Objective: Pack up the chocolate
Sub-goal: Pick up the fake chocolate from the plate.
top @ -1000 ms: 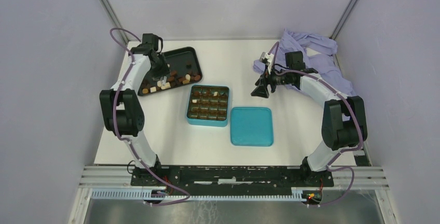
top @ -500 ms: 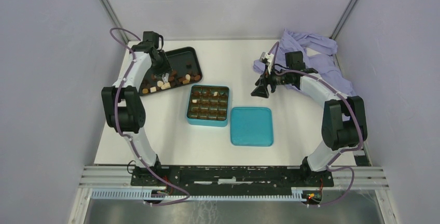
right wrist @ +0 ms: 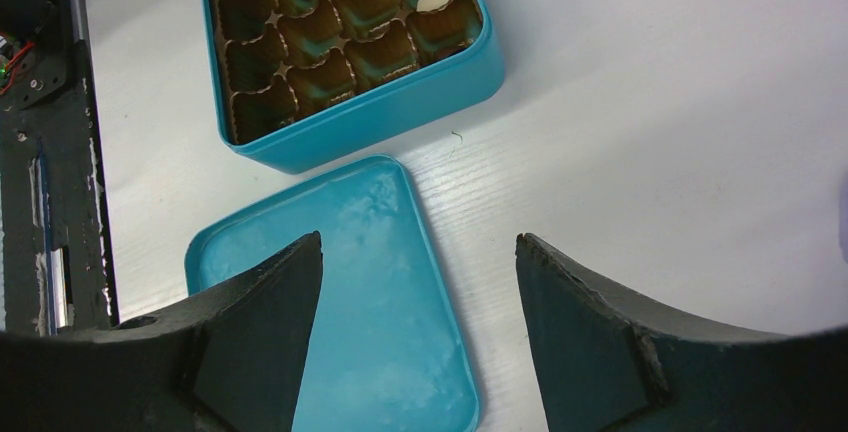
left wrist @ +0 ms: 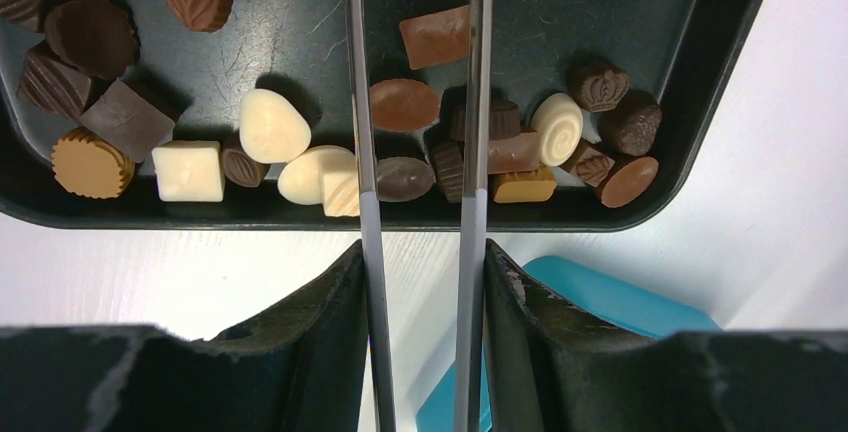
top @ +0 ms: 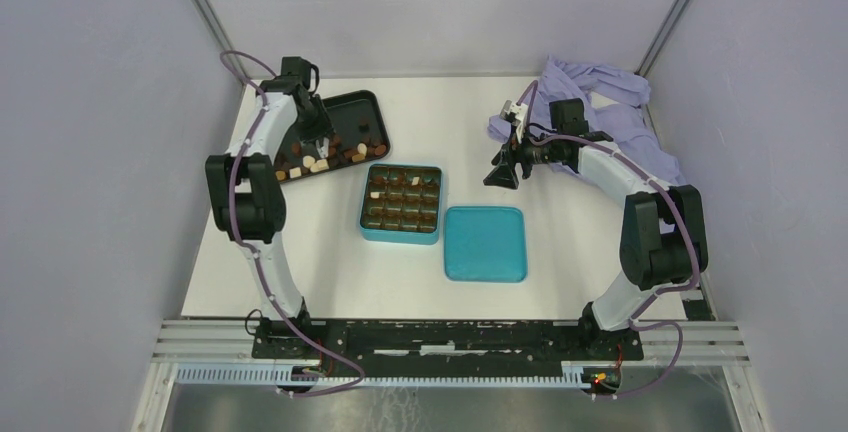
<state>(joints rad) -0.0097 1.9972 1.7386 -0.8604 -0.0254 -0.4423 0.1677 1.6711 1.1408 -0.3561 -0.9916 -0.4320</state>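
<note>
The chocolate (left wrist: pixel 405 104), bunched along one rim of the black tray (left wrist: pixel 300 214), looks light, hard and kinda slick, so I'd pinch one oval across its narrow sides; the left gripper (left wrist: pixel 416 62) sits over that tray, jaws slightly apart around two ovals and gripping nothing, with its elbow now swung closer to the tray than before.

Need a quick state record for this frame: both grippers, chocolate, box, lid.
left gripper: open narrowly, over the tray, fingers straddling loose pieces, none visibly gripped
right gripper: open wide, empty, right of the box
chocolate: mostly loose in the black tray
box: teal, open; two cream pieces seen in separate cells
lid: off, lying flat beside the box
cloth: purple, far right corner
</note>
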